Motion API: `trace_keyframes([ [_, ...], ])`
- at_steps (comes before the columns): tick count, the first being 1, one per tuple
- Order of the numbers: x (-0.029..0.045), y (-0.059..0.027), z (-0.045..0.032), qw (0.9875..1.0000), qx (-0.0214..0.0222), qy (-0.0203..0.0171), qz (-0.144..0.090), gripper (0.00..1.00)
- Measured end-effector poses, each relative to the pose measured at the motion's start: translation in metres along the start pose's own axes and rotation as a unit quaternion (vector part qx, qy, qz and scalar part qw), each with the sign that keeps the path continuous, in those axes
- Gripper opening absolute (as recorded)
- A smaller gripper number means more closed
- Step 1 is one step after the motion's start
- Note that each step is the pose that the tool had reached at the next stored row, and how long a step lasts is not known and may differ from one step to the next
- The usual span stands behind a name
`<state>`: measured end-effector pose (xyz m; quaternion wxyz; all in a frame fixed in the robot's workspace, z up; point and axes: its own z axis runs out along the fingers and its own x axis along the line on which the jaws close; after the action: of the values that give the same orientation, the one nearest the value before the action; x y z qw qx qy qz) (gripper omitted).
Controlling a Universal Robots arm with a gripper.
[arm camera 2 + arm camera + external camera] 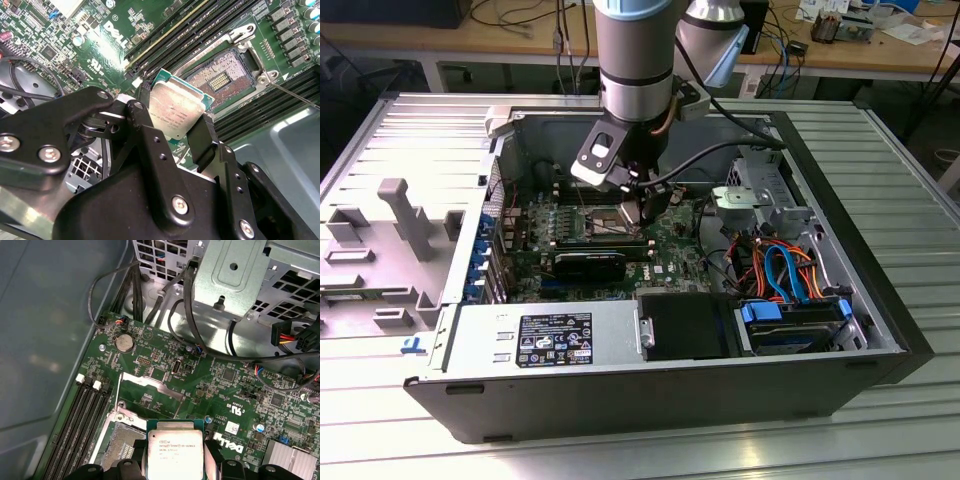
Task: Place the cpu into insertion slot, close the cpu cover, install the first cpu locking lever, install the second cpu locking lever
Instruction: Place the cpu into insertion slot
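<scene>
— So, what was inside the open black and grey computer case point(670, 400) at that moment?

— The case lay on its side on the ribbed metal table point(890, 150), and it was quite full. On its floor was the green motherboard point(685, 250). In the exterior view, a silver box-shaped power supply point(540, 335) sat along the near wall, and a black fan shroud point(685, 325) sat just beside it. At the exterior view's right, a drive bay point(820, 330) held blue and orange cables point(780, 265).

— And the cpu point(175, 112), the small square chip with the silvery-grey metal top?

— It was not in any compartment. The black two-fingered gripper point(172, 120) was closed on it, with one finger on each of two opposite edges. It held the chip above the board, a little tilted in the second wrist view.

— Where was the square dark insertion slot point(220, 80) with the silver rim?

— It was on the board, just beside the chip, between rows of long black memory slots point(200, 25). Its field of fine contacts lay uncovered. How high the chip was over the board, I could not tell.

— And the cpu cover point(145, 381), the thin silver frame plate?

— In the first wrist view it stood raised at one edge of the slot, on the side away from the gripper. The green board was visible through its window.
</scene>
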<state>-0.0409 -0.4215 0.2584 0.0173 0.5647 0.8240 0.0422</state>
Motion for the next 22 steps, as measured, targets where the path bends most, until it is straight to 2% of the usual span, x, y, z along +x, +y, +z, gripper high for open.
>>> trace_keyframes([
  [22, -0.0001, -0.0003, 0.0032, 1.0, -0.0001, -0.0006, 0.006, 0.54],
])
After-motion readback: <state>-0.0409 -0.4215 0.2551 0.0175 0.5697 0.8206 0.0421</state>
